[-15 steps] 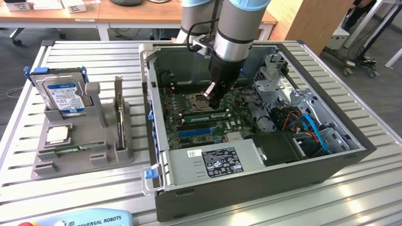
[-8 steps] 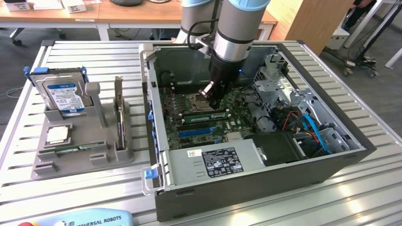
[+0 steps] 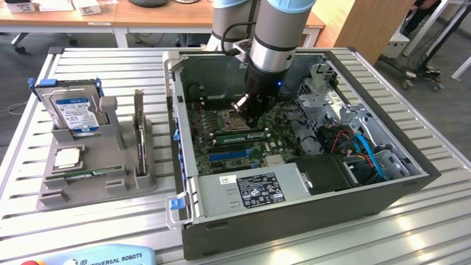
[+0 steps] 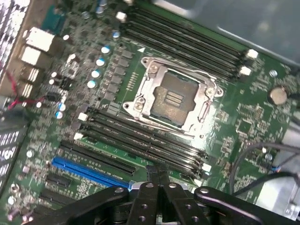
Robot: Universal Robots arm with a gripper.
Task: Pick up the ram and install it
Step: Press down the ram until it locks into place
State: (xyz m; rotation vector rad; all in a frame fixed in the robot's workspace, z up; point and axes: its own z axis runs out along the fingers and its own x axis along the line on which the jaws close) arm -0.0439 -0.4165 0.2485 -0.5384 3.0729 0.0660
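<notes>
The exterior view has the black gripper [image 3: 249, 113] low inside the open grey computer case [image 3: 294, 215], over the green motherboard [image 3: 235, 144]; a long green ram stick [image 3: 243, 135] lies seated just beside it. The wrist view shows fingers [image 4: 159, 180] pressed together above black memory slots [image 4: 140, 138], beside the silver processor socket [image 4: 176, 98].

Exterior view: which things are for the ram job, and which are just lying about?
For the job: ram, gripper, memory slots, computer case.
Lying about: hard drive, processor chip, grey holder.
</notes>
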